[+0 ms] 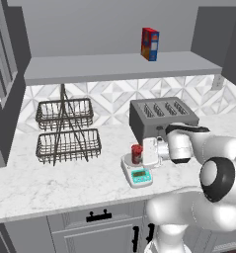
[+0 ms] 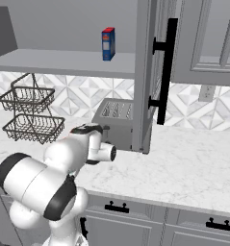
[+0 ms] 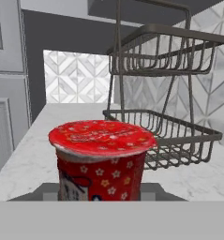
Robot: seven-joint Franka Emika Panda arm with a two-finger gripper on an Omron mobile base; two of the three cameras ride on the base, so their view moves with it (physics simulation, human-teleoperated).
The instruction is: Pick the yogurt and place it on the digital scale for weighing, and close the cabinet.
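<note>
yogurt (image 1: 136, 153) upright on digital scale (image 1: 137, 172) | cabinet (image 2: 150, 72) open

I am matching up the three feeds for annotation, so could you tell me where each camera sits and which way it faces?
Left base view: behind the arm's left, looking down at the yogurt on the digital scale; arm lower right.
Right base view: behind its right, facing the open cabinet door and toaster; arm lower left.
Hand view: on the hand, level with the yogurt, baskets behind.
Both base views share the toaster, baskets and red-and-blue box.
</note>
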